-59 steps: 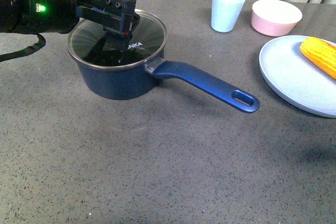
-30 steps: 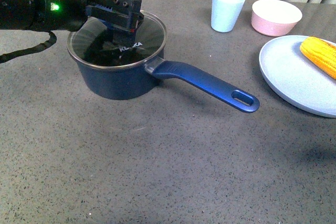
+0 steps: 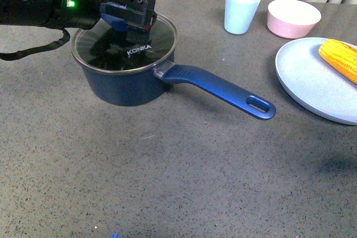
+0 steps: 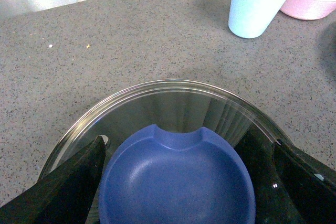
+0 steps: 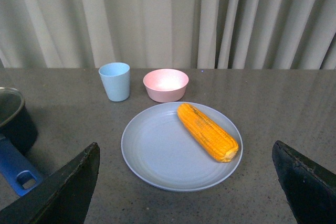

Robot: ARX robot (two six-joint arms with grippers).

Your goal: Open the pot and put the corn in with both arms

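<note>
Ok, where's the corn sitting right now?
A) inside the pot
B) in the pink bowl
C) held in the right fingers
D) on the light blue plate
D: the corn lies on the light blue plate, near the pink bowl. The right fingers stand wide apart with nothing between them, and the glass lid covers the pot.
</note>
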